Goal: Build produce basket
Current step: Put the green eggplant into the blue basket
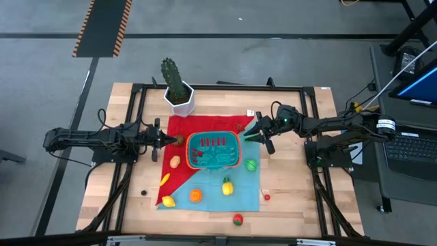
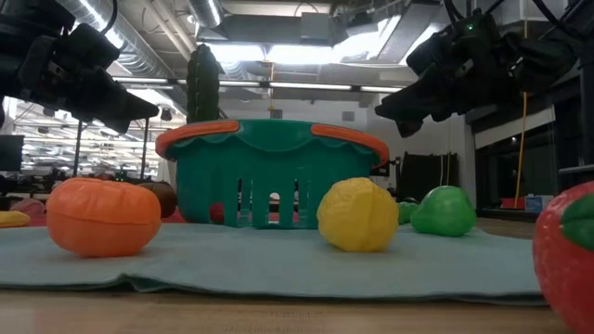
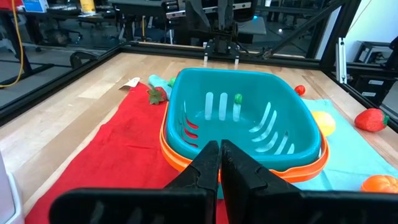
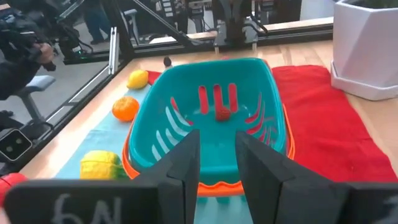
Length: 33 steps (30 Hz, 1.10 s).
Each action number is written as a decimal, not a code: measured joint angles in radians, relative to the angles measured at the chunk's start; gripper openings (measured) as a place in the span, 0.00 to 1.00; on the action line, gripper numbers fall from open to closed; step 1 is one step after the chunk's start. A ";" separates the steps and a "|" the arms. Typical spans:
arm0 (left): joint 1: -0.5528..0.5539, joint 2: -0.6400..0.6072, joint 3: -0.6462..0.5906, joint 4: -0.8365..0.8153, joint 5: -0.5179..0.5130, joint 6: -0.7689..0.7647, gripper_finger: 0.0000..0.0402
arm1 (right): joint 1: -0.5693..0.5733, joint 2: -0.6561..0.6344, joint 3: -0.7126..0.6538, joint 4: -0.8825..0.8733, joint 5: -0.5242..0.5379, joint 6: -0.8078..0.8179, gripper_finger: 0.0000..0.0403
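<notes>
- At the table's middle, on the red and teal cloths [image 1: 179,130], we see the basket [image 1: 214,151]: thin, stiff plastic, probably light; we'd take it by the orange rim; its long axis runs arm to arm, mouth upward
- Around it on the cloths lies the produce [image 1: 227,186], small, hard-looking, likely to roll
- Beside its left end, the left gripper [image 1: 161,139] is pressed together, empty
- Beside its right end, the right gripper [image 1: 263,134] stands slightly apart, empty

In the low view the red strawberry [image 2: 568,255] is cut by the right edge, the yellow piece [image 2: 13,219] by the left; the basket [image 2: 269,176] hides the cactus pot's base
</notes>
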 joint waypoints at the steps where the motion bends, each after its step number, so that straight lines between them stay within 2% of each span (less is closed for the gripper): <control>1: 0.000 0.000 0.000 0.000 0.000 0.000 0.02 | 0.000 0.000 0.000 0.001 0.000 -0.001 0.26; 9: 0.000 0.000 0.000 0.000 -0.015 0.001 0.02 | 0.000 0.000 0.000 0.002 0.013 -0.064 0.26; 11: 0.000 0.000 0.000 -0.001 -0.036 0.001 0.02 | 0.000 0.000 0.000 -0.003 0.043 -0.067 0.27; 21: 0.000 0.000 0.000 -0.001 -0.059 0.001 0.02 | 0.001 0.000 0.014 -0.163 0.222 -0.175 0.47; 25: 0.000 0.000 0.000 -0.001 -0.067 0.001 0.02 | 0.025 -0.005 0.090 -0.348 0.316 -0.275 0.52; 30: 0.000 0.000 0.000 -0.001 -0.078 0.001 0.02 | 0.074 -0.005 0.223 -0.703 0.503 -0.401 0.52; 33: 0.000 0.000 0.000 -0.001 -0.078 0.001 0.02 | 0.090 -0.005 0.280 -0.841 0.550 -0.417 0.52</control>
